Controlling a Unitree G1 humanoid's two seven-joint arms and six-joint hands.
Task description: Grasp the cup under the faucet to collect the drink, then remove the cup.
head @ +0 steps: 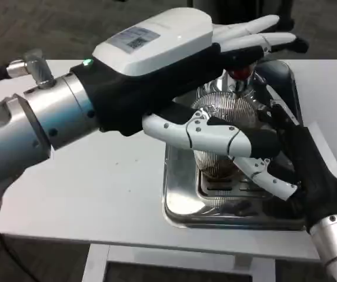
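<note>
Cup first: it stands on the grille of the steel tray at the far right of the white counter, under the dispenser's red knob, and you can see its upper and lower parts, clear-walled and ridged, with something brown low inside. Treat it as light, thin and smooth, likely to slip or buckle if you squeeze hard, and top-heavy once it fills, so a tilt would spill it; that is a judgement from its look, not something the view proves. Your right hand comes in from the lower right, its black palm against the cup's right side and its white fingers curling round the front near the base; it looks wrapped on the cup, though your other arm hides much of the contact. Your left hand reaches across above everything, fingers straight and close together out over the knob, thumb stretched low in front of the ribbed cup, holding nothing you can make out; whether it presses the tap you cannot tell. Take the cup around its middle, where the ridges give some bite, with even, modest pressure, keep it upright, and draw it out level toward you, clear of the tray's rim
</note>
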